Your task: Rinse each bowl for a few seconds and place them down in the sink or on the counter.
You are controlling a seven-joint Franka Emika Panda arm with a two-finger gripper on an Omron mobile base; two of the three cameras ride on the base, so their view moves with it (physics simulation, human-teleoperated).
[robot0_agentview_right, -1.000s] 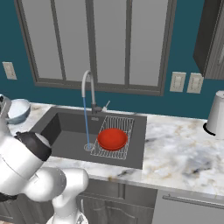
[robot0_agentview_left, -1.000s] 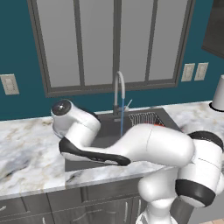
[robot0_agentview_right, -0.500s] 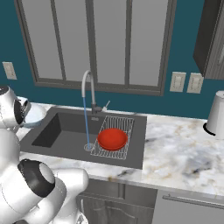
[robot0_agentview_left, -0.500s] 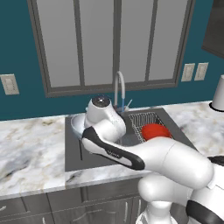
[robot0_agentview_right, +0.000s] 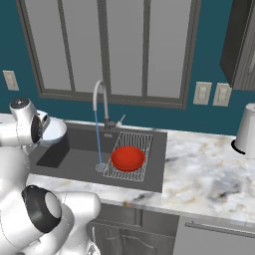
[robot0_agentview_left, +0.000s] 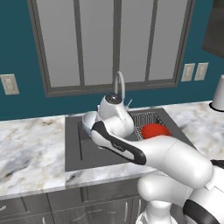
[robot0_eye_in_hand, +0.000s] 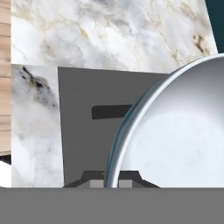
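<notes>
Am holding pale bowl (robot0_agentview_right: pixel 51 131) pinched in gripper (robot0_eye_in_hand: pixel 112 183), left of running tap (robot0_agentview_right: pixel 101 104); red bowl (robot0_agentview_right: pixel 128 158) resting on sink rack (robot0_agentview_right: pixel 134 142); pale-bowl rinse pending.

One bowl (robot0_agentview_right: pixel 128 158) lay on the rack (robot0_agentview_right: pixel 140 142) in the sink (robot0_agentview_right: pixel 74 162) right of the tap (robot0_agentview_right: pixel 101 102), the other bowl (robot0_agentview_right: pixel 52 132) hung in the claw (robot0_eye_in_hand: pixel 111 183) over the sink's left edge, and a jar (robot0_agentview_right: pixel 246 130) stood on the table (robot0_agentview_right: pixel 209 179) far right.
</notes>
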